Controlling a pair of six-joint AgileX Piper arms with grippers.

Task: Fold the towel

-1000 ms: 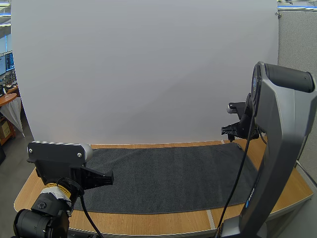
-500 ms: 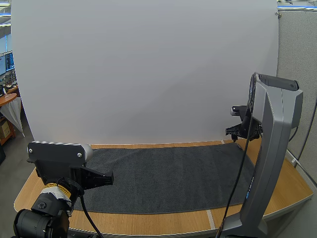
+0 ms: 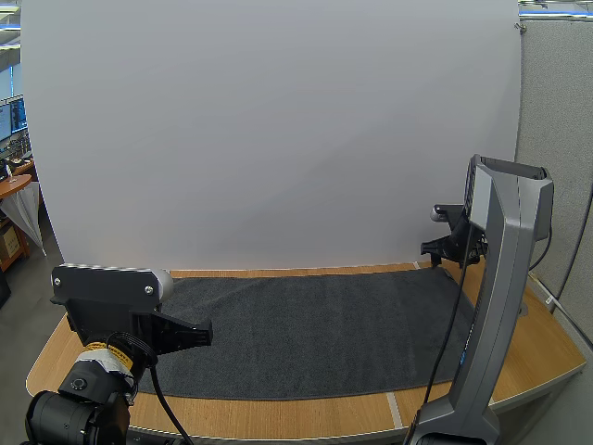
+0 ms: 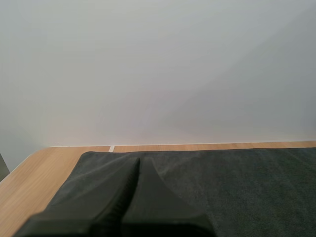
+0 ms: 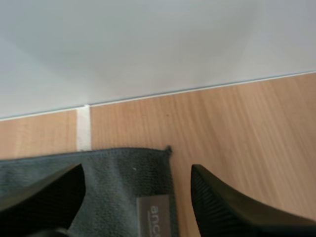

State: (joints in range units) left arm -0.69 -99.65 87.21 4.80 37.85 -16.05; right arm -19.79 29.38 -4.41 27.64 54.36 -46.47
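A long dark grey terry towel lies spread flat and unfolded across the light wooden table, its far edge running close along the foot of a plain white backdrop board. The left gripper is held high over the towel's left end with its two black fingers pressed together into one wedge, gripping nothing. The right gripper hangs above the towel's far right corner, fingers spread well apart and empty, with a small grey sewn label showing between them.
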